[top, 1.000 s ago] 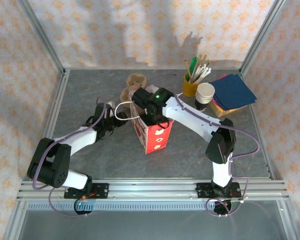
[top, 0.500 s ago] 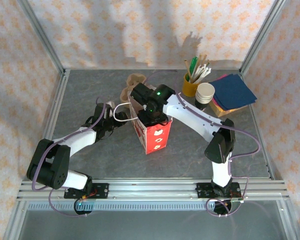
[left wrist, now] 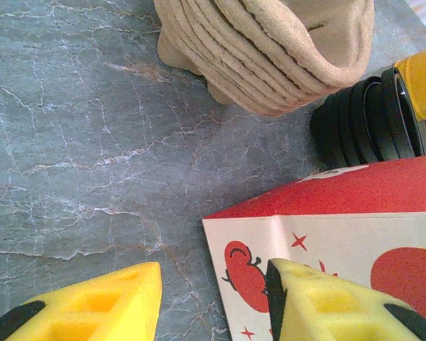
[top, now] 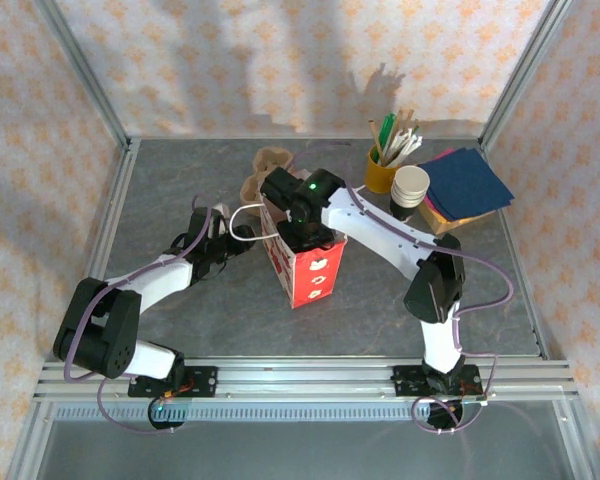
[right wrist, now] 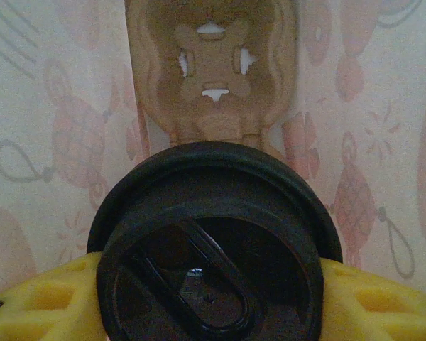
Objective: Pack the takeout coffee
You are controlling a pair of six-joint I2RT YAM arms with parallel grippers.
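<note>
The right jaws clasp the lidded coffee (right wrist: 211, 249) by its sides, upright, down inside the open top of the red box (top: 315, 272) at mid surface. The way in looks straight down. The left jaws stand half open against the box's left wall, holding nothing visible.

Black-lidded takeout coffee (right wrist: 211, 245), held in right gripper (right wrist: 213, 312), tan cardboard insert (right wrist: 213, 71) beyond
</note>
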